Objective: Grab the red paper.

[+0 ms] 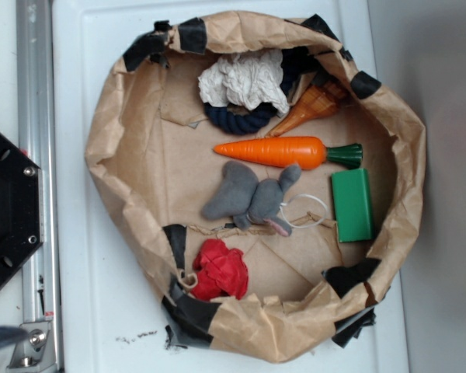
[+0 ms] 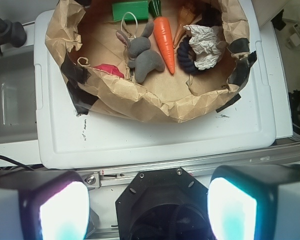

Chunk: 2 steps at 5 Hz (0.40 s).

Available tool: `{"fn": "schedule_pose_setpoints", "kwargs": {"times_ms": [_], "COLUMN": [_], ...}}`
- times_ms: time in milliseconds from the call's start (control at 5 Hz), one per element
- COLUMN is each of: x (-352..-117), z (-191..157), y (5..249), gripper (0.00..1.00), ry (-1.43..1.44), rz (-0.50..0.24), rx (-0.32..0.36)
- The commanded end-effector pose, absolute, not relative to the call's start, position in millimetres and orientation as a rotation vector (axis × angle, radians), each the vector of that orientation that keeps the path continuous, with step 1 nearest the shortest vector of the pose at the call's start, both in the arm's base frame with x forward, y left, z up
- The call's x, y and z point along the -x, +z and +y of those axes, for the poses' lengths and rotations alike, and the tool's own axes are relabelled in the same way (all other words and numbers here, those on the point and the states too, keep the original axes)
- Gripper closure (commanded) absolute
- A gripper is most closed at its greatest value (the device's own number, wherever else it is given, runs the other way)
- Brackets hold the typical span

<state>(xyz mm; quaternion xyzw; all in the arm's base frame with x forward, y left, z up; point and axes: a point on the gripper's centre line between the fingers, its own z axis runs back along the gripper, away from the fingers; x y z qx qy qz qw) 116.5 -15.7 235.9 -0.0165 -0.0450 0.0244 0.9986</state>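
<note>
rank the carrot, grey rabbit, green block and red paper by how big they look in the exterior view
1. Carrot, longest.
2. Grey rabbit, close behind.
3. Green block and red paper look alike; no ranking.

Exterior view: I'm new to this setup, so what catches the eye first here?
A crumpled brown paper nest with black tape fills the white table. Inside, the orange carrot lies across the middle above a grey plush rabbit, and the red paper sits against the nest's near wall.
</note>
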Motion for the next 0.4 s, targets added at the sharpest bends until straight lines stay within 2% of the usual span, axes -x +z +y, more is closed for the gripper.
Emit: {"fn": "schedule_pose_setpoints", "kwargs": {"times_ms": [0, 200], "x": [-116.5, -166.5], "z": [-15.7, 11.7], "y": [235.9, 192.5], "gripper": [0.0, 0.0], "ry": [0.049, -0.104], "rz": [-0.09, -0.213], "rx": [0.033, 0.013]}}
